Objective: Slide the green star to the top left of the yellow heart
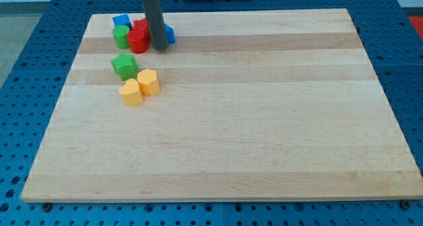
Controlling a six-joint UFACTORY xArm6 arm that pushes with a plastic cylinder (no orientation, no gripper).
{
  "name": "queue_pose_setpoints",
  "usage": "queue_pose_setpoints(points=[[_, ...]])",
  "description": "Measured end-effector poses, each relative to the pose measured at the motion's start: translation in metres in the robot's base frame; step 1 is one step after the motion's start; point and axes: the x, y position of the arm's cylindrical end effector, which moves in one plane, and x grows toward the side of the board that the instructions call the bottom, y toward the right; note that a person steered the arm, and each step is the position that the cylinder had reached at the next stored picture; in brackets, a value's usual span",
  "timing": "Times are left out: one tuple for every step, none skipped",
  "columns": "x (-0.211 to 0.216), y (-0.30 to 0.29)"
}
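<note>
The green star (124,65) lies near the board's top left. Just below and to its right sit two yellow blocks that touch each other: one (131,92), lower left, looks like the yellow heart, and the other (148,82) is up and to its right. The star almost touches the upper yellow block. My tip (160,48) rests on the board above and to the right of the star, apart from it, beside a red block (139,40).
A cluster sits at the view's top left: a blue block (121,20), a green block (121,36), a second red block (141,24) and a blue block (169,34) partly behind the rod. The board's left edge (63,94) is near.
</note>
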Motion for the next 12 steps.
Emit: queue_pose_setpoints(points=[[0.002,-0.005],[0.023,-0.007],[0.045,-0.017],[0.061,-0.032],[0.07,-0.044],[0.067,-0.044],[0.05,-0.044],[0.03,-0.044],[0.028,-0.058],[0.029,-0.073],[0.038,-0.075],[0.058,-0.075]])
